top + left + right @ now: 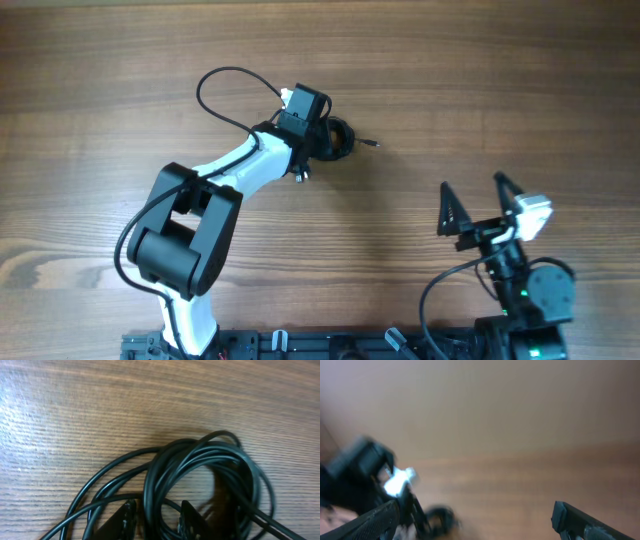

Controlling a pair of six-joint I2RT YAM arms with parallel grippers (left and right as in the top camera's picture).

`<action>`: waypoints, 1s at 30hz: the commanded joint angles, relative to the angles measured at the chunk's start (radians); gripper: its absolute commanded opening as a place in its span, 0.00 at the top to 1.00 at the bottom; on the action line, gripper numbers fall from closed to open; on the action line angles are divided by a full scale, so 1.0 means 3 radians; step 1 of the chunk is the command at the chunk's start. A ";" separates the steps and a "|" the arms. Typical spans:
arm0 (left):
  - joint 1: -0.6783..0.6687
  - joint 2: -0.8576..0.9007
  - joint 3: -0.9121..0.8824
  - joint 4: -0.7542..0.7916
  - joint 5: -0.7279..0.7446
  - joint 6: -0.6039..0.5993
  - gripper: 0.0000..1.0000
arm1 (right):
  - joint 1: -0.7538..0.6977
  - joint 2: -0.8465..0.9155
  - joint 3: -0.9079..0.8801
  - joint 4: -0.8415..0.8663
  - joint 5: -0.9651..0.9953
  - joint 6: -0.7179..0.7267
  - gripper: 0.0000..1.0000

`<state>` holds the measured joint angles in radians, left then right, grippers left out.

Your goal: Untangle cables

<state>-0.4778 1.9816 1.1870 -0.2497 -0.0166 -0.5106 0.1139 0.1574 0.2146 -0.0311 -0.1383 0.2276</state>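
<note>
The cables (340, 140) are thin black cords in a tangled coil on the wooden table, with one silver-tipped plug end (372, 144) sticking out to the right. In the left wrist view the coil (200, 467) fills the lower half as several overlapping loops. My left gripper (328, 140) is down on the coil, and its fingers (157, 520) are drawn in on a few strands that run between them. My right gripper (476, 200) is open and empty, well to the right and nearer the front. The blurred right wrist view shows its fingers (475, 530) wide apart and the coil (440, 517) far off.
The left arm's own thicker black wire (222, 92) loops over the table behind the arm. The left arm (190, 230) stretches from the front edge to the coil. Bare wooden table (500, 80) surrounds the coil.
</note>
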 commanded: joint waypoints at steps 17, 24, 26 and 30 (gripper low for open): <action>0.0537 -0.0453 0.0015 -0.0014 0.1685 0.0916 0.96 | -0.0023 0.3140 0.3412 -0.2174 -0.1516 -0.0099 0.00; 0.1305 -0.0478 0.0015 -0.0001 0.3902 0.1731 0.96 | 0.0006 0.3694 0.3410 -0.2021 -0.2551 -0.0005 0.23; 0.1490 -0.0478 0.0015 0.0010 0.4458 0.1986 0.96 | 0.0074 0.3909 0.3410 -0.2017 -0.2619 0.0201 0.24; 0.1642 -0.0478 0.0015 0.0177 0.5165 0.2127 0.96 | 0.0230 0.4219 0.3410 -0.1881 -0.2717 0.0481 0.31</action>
<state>-0.0151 1.8629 1.1889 -0.2398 1.1748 0.0151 0.1463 1.3567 1.2182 -0.6300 -0.8581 0.2821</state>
